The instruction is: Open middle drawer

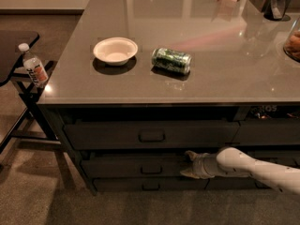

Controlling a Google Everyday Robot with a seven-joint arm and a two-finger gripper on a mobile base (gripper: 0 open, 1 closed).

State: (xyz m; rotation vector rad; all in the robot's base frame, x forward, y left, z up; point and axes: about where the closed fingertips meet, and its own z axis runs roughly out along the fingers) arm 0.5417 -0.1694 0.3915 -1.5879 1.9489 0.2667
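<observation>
Gripper (189, 165) at the middle drawer (117, 168) front.
Fingers (190, 154) spread, grasping nothing; gripper just right of the drawer's handle (151, 169); white arm (253, 167) reaches in from the right; bowl (115, 50) and can (171, 60) on the counter (225, 69) above.

I see the bowl (115, 50) near the front-left corner of the bench (197, 18), the can (171, 60) just right of it. Below the front edge, my gripper (188, 164) sits at the middle drawer (126, 167), right of its handle (151, 169).
</observation>
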